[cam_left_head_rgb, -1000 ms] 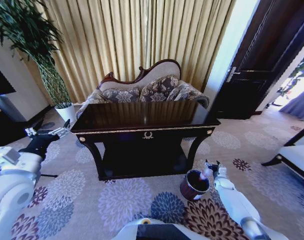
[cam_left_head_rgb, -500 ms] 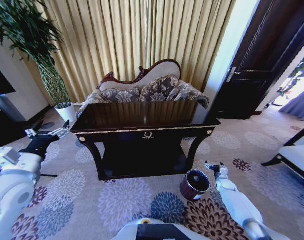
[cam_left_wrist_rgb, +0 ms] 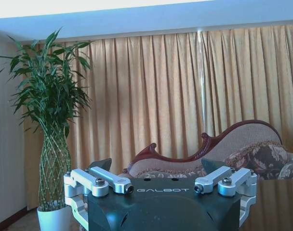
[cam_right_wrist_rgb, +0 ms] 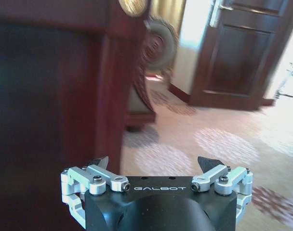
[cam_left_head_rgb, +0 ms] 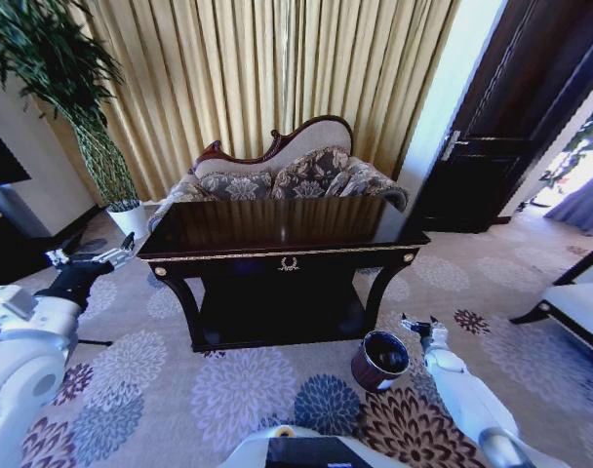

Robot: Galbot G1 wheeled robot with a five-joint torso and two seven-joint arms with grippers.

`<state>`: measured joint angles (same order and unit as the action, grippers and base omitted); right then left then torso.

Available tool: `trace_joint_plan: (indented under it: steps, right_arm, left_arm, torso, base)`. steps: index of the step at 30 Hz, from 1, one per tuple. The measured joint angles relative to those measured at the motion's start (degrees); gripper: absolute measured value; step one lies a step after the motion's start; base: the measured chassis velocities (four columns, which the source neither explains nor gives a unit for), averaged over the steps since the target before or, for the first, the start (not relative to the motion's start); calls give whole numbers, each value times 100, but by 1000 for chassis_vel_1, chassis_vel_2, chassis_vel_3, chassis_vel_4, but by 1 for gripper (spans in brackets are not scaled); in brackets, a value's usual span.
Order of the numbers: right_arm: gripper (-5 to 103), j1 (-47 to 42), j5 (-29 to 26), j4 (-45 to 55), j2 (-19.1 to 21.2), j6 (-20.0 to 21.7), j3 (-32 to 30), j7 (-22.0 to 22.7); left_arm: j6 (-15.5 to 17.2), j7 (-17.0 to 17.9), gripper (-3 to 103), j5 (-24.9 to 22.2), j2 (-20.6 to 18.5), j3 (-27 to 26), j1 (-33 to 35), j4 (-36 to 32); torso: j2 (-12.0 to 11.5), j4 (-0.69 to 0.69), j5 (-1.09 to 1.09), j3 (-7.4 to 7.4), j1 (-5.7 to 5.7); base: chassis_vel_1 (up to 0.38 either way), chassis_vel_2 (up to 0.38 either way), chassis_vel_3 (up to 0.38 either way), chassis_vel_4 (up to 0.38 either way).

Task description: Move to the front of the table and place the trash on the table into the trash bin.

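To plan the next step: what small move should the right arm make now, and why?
Probably lift the right pincer up and away from the trash bin. It hangs open and empty, low beside the bin's rim, and I see no trash on the table top. The left pincer waits open off the table's left end.

The desk [cam_left_head_rgb: 277, 239] is standing straight ahead, with a sofa [cam_left_head_rgb: 287, 174] sitting behind it before the curtains [cam_left_head_rgb: 257, 78]. The trash bin [cam_left_head_rgb: 379, 359] is sitting on the carpet [cam_left_head_rgb: 160, 380] before the desk's right leg. A potted plant [cam_left_head_rgb: 92, 146] is standing to the left, a door [cam_left_head_rgb: 511, 127] to the right.
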<state>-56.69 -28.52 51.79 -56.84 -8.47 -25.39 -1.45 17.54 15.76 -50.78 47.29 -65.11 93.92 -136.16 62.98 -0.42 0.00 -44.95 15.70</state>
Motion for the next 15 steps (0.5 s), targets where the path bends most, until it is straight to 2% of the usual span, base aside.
trace_joint_plan:
  steps: [1, 3, 4, 5, 7, 8, 10, 13, 15]
  right_arm:
    - [100, 0, 0, 0, 0, 0, 0, 0]
    - [100, -378, -286, 797, 172, 133, -58, -346]
    - [100, -710, -469, 1553, 313, 263, -127, -561]
    - [100, -710, -469, 1553, 313, 263, -127, -561]
    - [100, -1068, -706, 2551, 473, 413, -228, -678]
    - [100, -1231, -843, 3137, 549, 495, -323, -686]
    - [100, -1318, -923, 3517, 588, 554, -385, -680]
    - [100, -1525, -1087, 4763, 662, 637, -512, -383]
    - [100, -1553, -1115, 5028, 673, 661, -528, -307]
  left_arm:
    - [0, 0, 100, 0, 0, 0, 0, 0]
    - [1, 1, 100, -2, 6, -5, -7, -11]
    - [6, 1, 100, -4, 17, -5, -15, -20]
    - [6, 1, 100, -4, 17, -5, -15, -20]
    - [12, 1, 100, -5, 37, -6, -23, -29]
    - [12, -1, 100, -12, 46, -25, -28, -37]
    - [13, -1, 100, -21, 52, -44, -29, -38]
    - [14, -3, 100, -101, 95, -143, -22, -91]
    - [14, -2, 100, -108, 119, -154, -15, -109]
  torso:
    - [0, 0, 0, 0, 0]
    - [0, 0, 0, 0, 0]
    - [0, -1, -4, 1, 0]
    - [0, -1, -4, 1, 0]
    - [0, -4, 2, 0, 0]
    - [1, 0, -3, 1, 0]
    - [1, -1, -5, 1, 0]
    - [1, 1, -2, 1, 0]
    - [1, 0, -2, 1, 0]
  base:
    - [0, 0, 0, 0]
    - [0, 0, 0, 0]
    - [0, 0, 0, 0]
    - [0, 0, 0, 0]
    - [0, 0, 0, 0]
    - [0, 0, 0, 0]
    - [0, 0, 0, 0]
    - [0, 0, 0, 0]
    - [0, 0, 0, 0]
